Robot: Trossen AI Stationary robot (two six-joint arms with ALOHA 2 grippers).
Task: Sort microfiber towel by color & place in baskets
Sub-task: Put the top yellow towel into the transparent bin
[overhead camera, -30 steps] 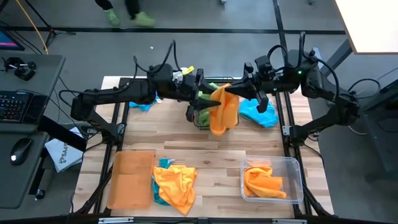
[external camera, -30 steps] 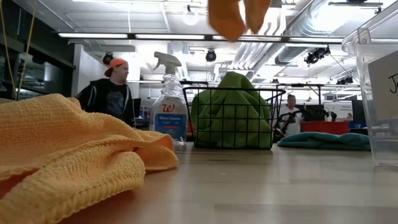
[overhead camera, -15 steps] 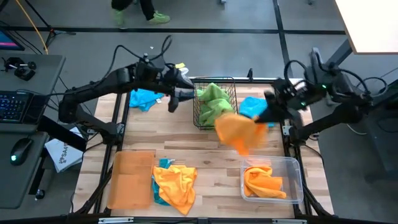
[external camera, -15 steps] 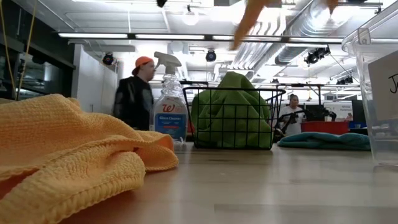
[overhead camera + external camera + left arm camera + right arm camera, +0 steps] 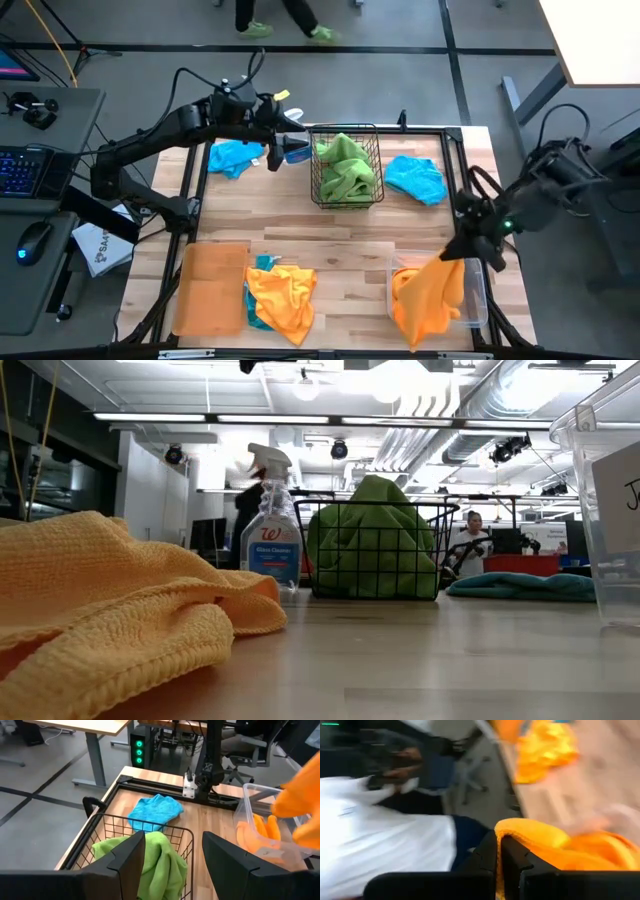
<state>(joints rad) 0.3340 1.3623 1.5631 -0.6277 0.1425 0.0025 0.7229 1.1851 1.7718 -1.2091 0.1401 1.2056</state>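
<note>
My right gripper (image 5: 466, 250) is shut on an orange towel (image 5: 430, 296) that hangs over the clear bin (image 5: 478, 290) at the near right; another orange towel (image 5: 261, 831) lies in that bin. My left gripper (image 5: 172, 860) stands open and empty above the far left of the table, beside the black wire basket (image 5: 372, 160), which holds green towels (image 5: 345, 168). One blue towel (image 5: 416, 178) lies right of the basket and another (image 5: 234, 157) left of it. An orange towel (image 5: 283, 298) lies bunched near the front on a blue one (image 5: 264, 264). My right gripper pinches a bunched upper fold of the orange towel (image 5: 530, 834) between its two shut fingers (image 5: 492, 855). The fingers slant downward from the table's right side. The towel hangs slack below them over the clear bin; whether its lower end (image 5: 415, 322) rests in the bin I cannot tell.
A flat orange-brown tray (image 5: 210, 288) lies at the near left. A clear spray bottle (image 5: 271, 532) with blue liquid stands left of the basket. A person walks past beyond the far edge (image 5: 285, 18). Bare wood lies between the basket and the front row.
My right gripper has swung with the orange towel from above the basket toward the table's near right, sinking and rolling, until the towel hangs over the clear bin. My left gripper has drawn back from that towel toward the table's far left.
</note>
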